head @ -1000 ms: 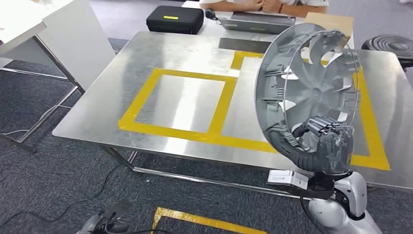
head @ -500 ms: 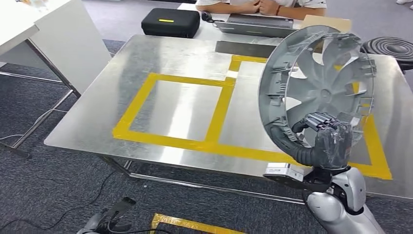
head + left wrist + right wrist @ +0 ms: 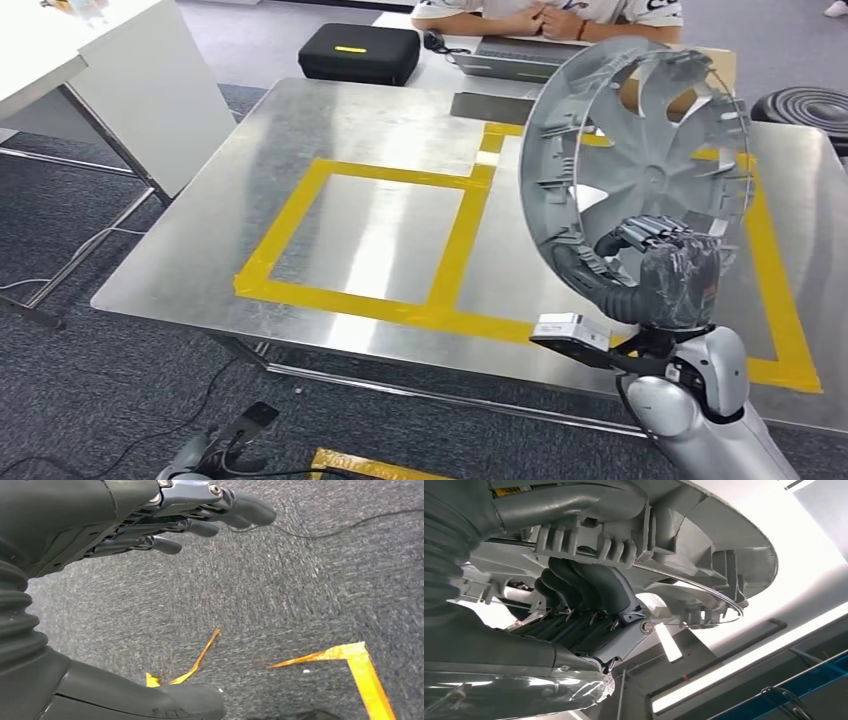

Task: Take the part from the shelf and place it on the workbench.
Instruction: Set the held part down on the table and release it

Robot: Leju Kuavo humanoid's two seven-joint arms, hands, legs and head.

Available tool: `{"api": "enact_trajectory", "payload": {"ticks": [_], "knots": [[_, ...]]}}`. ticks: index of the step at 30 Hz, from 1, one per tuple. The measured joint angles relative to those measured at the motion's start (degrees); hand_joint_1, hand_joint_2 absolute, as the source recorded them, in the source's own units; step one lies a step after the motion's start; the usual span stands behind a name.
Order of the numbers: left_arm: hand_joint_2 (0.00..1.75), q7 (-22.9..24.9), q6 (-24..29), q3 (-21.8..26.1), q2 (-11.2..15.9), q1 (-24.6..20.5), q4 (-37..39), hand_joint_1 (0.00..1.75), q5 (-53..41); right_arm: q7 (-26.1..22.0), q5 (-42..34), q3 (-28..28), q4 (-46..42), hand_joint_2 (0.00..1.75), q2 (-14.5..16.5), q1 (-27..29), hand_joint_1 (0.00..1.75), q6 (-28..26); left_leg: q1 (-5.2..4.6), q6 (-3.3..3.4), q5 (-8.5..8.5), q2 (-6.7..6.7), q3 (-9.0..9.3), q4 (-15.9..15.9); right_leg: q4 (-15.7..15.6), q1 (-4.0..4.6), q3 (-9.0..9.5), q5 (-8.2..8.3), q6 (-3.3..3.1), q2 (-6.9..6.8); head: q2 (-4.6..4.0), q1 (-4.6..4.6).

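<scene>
Right hand [image 3: 668, 278] raised over the table [image 3: 330, 120], fingers [image 3: 574, 582] curled around the lower rim of the wheel cover [image 3: 640, 150], held upright above them. Left hand [image 3: 125, 525] hangs empty, fingers straight, slightly apart.

The part [image 3: 640, 170] looks like matt grey moulded plastic; the workbench [image 3: 380, 130] is brushed, reflective sheet metal with glossy yellow tape [image 3: 455, 235]; the floor [image 3: 120, 370] is rough dark carpet, and the far case [image 3: 360, 52] matt black
</scene>
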Motion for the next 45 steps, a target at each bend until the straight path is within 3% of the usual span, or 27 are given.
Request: {"api": "enact_trajectory", "payload": {"ticks": [3,4,6,8,9,10,12,13,15,18,20,22,23,24,25,27,29,32,34,37,38,39,40,43,45], "knots": [[1.75,0.0,-0.1,-0.1,-0.1,-0.1,0.0,0.00,0.0,0.6,1.4,0.1,0.8,1.75,0.2,-1.0,1.75,0.2,0.02,-0.89,-0.94,0.12,-0.52,1.1,-0.5,-0.24,0.23,-0.08,-1.11,0.00,0.00,-0.21],[1.75,0.0,-0.1,-0.2,-0.1,-0.2,0.0,0.00,0.0,0.7,1.5,0.1,1.0,1.75,0.3,-1.3,1.75,0.2,0.02,-1.19,-2.21,0.19,-1.50,3.3,-0.6,-0.39,0.37,-0.04,-1.46,-0.06,0.00,-0.32],[1.75,0.0,-0.3,-0.2,-0.1,-0.3,0.0,0.00,-0.1,0.9,1.8,0.1,1.4,1.75,0.4,-1.6,1.75,0.2,0.12,-1.57,-5.64,0.28,-5.02,10.5,-0.7,-0.47,0.44,-0.12,-1.86,-0.15,0.00,-0.49],[1.75,-0.1,-0.7,-0.2,-0.1,-0.3,0.0,0.00,-0.1,1.5,3.3,0.2,1.8,1.75,0.5,-1.8,1.75,0.3,0.22,-1.75,-7.11,0.31,-7.97,16.1,-0.7,-0.45,0.47,-0.18,-1.94,-0.17,0.00,-0.51],[1.75,-0.2,-1.0,-0.2,-0.1,-0.3,0.0,0.00,-0.1,2.1,4.4,0.3,2.2,1.75,0.6,-2.1,1.75,0.4,0.25,-1.75,-6.22,0.32,-8.13,16.0,-0.6,-0.46,0.51,-0.20,-1.93,-0.15,0.00,-0.52],[1.75,-0.3,-1.4,-0.2,-0.1,-0.4,0.0,0.00,-0.1,2.8,5.7,0.4,2.6,1.75,0.6,-2.6,1.75,0.4,0.28,-1.72,-4.40,0.33,-7.24,13.8,-0.6,-0.49,0.59,-0.24,-1.87,-0.12,0.00,-0.52],[1.75,-0.5,-1.9,-0.3,-0.1,-0.5,0.0,0.00,-0.2,3.9,8.0,0.6,3.8,1.75,0.7,-3.8,1.75,0.5,0.37,-1.67,-0.40,0.50,-3.78,6.2,-0.5,-0.38,0.69,-0.42,-1.53,-0.03,0.00,-0.57],[1.75,-0.5,-2.1,-0.4,-0.1,-0.6,0.0,0.00,-0.3,4.3,8.8,0.6,4.5,1.75,0.7,-4.4,1.75,0.5,0.40,-1.53,0.64,0.54,-2.39,3.1,-0.4,-0.25,0.61,-0.51,-1.26,0.04,0.00,-0.57],[1.75,-0.5,-2.3,-0.6,-0.2,-0.6,0.0,0.00,-0.3,4.7,9.8,0.7,5.6,1.75,0.7,-5.3,1.75,0.4,0.34,-1.05,0.85,0.51,-1.36,0.5,-0.3,-0.01,0.43,-0.56,-0.69,0.10,0.00,-0.63],[1.75,-0.6,-2.6,-1.0,-0.1,-0.7,0.0,0.00,-0.4,5.6,11.7,1.1,6.9,1.75,0.7,-6.3,1.75,0.4,0.42,0.10,0.90,0.37,-1.35,0.3,0.3,-0.18,-0.03,-1.15,0.12,-0.04,0.00,-0.56],[1.75,-0.8,-2.9,-1.3,-0.1,-0.7,0.0,0.00,-0.5,6.5,13.2,1.3,8.0,1.75,0.8,-7.2,1.75,0.4,0.59,0.66,0.94,0.33,-1.26,0.2,5.1,-0.25,-2.38,-3.77,0.64,-0.15,0.00,-0.30],[1.75,-0.9,-3.4,-1.4,0.0,-0.7,0.0,0.00,-0.8,7.1,14.2,1.6,9.4,1.75,0.9,-7.9,1.75,0.6,0.58,0.93,0.85,0.31,-1.24,0.2,12.9,-0.28,-6.21,-6.97,0.92,-0.18,0.00,-0.14],[1.75,-0.9,-3.7,-1.5,0.0,-0.7,0.0,0.00,-0.9,7.2,14.6,1.7,10.3,1.75,1.0,-8.1,1.75,0.6,0.56,0.98,0.81,0.29,-1.20,0.2,15.6,-0.29,-7.63,-7.51,0.96,-0.18,0.00,-0.15],[1.75,-0.8,-4.0,-1.6,0.0,-0.7,0.0,0.00,-1.0,7.5,15.0,1.9,11.2,1.75,1.2,-8.4,1.75,0.7,0.55,1.00,0.77,0.24,-1.13,0.2,15.9,-0.29,-8.01,-6.86,0.93,-0.18,0.00,-0.13],[1.75,-0.7,-4.1,-1.6,0.0,-0.7,0.0,0.00,-1.0,7.8,15.4,2.1,12.0,1.75,1.3,-8.8,1.75,0.7,0.54,0.96,0.70,0.18,-0.99,0.2,13.9,-0.29,-7.25,-5.18,0.85,-0.18,0.00,-0.14],[0.87,-0.3,-3.9,-1.7,0.0,-0.7,0.0,0.00,-1.0,8.4,16.4,2.4,13.5,1.75,1.5,-9.6,1.75,0.7,0.49,0.72,0.50,0.07,-0.66,0.3,6.2,-0.25,-3.56,-1.16,0.59,-0.17,0.00,-0.13],[0.00,0.0,-3.8,-1.7,0.0,-0.8,0.0,0.00,-1.0,9.1,17.8,2.7,14.7,1.75,1.9,-10.3,1.75,0.7,0.33,0.23,0.42,0.04,-0.70,0.3,0.8,-0.14,-0.82,0.31,0.30,-0.10,0.00,-0.23],[0.00,0.2,-3.6,-2.0,-0.1,-0.8,0.0,0.00,-1.0,11.1,21.2,3.1,16.9,1.75,2.4,-11.2,1.75,1.0,0.33,-0.62,0.52,0.05,-0.95,0.3,-0.2,-0.06,-0.46,0.19,-0.40,-0.02,0.00,-0.44],[0.00,0.3,-3.4,-2.3,-0.1,-0.9,0.0,0.00,-1.0,12.7,23.6,3.3,18.6,1.75,2.6,-12.0,1.75,1.5,0.35,-1.23,-0.72,0.18,-1.77,1.9,-0.4,-0.30,-0.36,0.33,-1.08,-0.06,0.00,-0.53],[0.00,0.6,-3.4,-2.8,-0.1,-1.0,0.0,0.00,-1.0,15.1,27.1,3.4,22.9,1.75,3.0,-14.0,1.75,3.3,0.40,-1.81,-5.44,0.32,-6.73,12.2,-0.5,-0.46,-0.29,0.34,-1.69,-0.11,0.00,-0.73],[0.00,0.7,-3.4,-2.9,-0.1,-1.0,0.0,0.00,-1.0,15.8,28.1,3.5,24.9,1.75,3.0,-14.6,1.75,4.1,0.43,-1.88,-6.26,0.33,-8.30,15.2,-0.5,-0.46,-0.27,0.32,-1.72,-0.10,0.00,-0.72],[0.00,0.8,-3.4,-3.0,-0.1,-1.0,0.0,0.00,-1.0,16.3,28.8,3.5,26.9,1.75,3.0,-15.1,1.75,4.8,0.43,-1.89,-6.03,0.33,-9.06,16.4,-0.5,-0.46,-0.23,0.31,-1.72,-0.10,0.00,-0.74],[0.00,0.8,-3.4,-3.1,-0.1,-1.0,0.0,0.00,-1.0,16.7,29.2,3.6,28.9,1.75,3.0,-15.5,1.75,5.4,0.44,-1.87,-4.75,0.35,-8.75,15.4,-0.5,-0.47,-0.17,0.30,-1.70,-0.09,0.00,-0.74],[0.00,0.9,-3.4,-3.2,-0.1,-1.1,0.0,0.00,-1.0,17.2,29.8,3.6,35.1,1.75,3.0,-17.1,1.75,6.9,0.54,-1.66,0.68,0.43,-3.88,4.7,-0.3,-0.40,-0.03,0.04,-1.20,-0.05,0.00,-0.82],[0.00,1.0,-3.4,-3.5,-0.1,-1.1,0.0,0.00,-1.0,17.5,30.2,3.6,38.9,1.75,3.0,-17.7,1.75,7.6,0.54,-1.22,1.45,0.37,-2.22,0.9,-0.2,-0.14,-0.23,-0.05,-0.66,0.00,0.00,-0.88]]}}
